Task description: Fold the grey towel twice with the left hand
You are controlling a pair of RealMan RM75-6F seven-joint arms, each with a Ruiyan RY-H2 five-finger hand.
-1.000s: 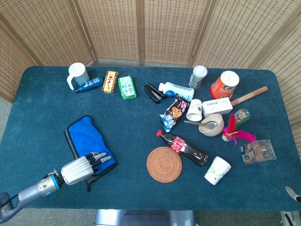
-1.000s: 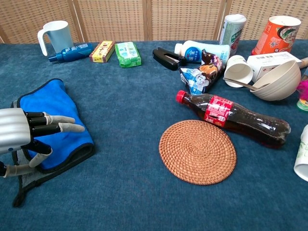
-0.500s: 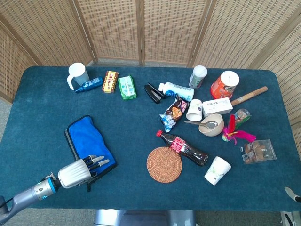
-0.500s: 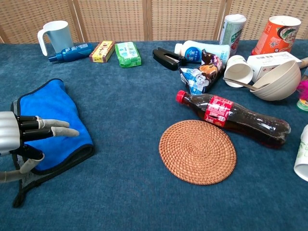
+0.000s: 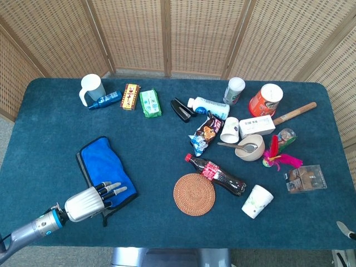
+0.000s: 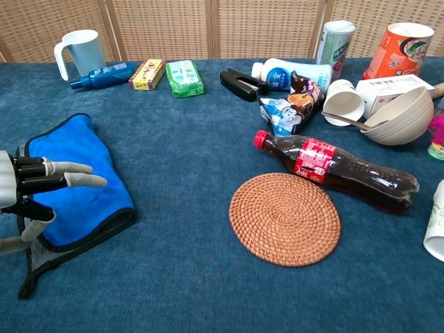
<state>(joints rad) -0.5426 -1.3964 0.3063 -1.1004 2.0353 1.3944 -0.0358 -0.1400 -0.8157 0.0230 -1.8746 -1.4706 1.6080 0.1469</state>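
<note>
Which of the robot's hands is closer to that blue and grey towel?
The left. The left robot hand hangs over the towel's near end, fingers spread and holding nothing. The right robot hand only just shows at the head view's lower right edge.

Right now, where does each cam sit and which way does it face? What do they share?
Head view: high above the table's near edge, looking steeply down on the whole table, screen behind; shows the left arm and left hand at the lower left.
Chest view: low at the near edge, looking across the table toward the screen; shows only the left hand at the left edge.
Shared: the hand's fingers over the towel, plus the coaster and cola bottle.
</note>
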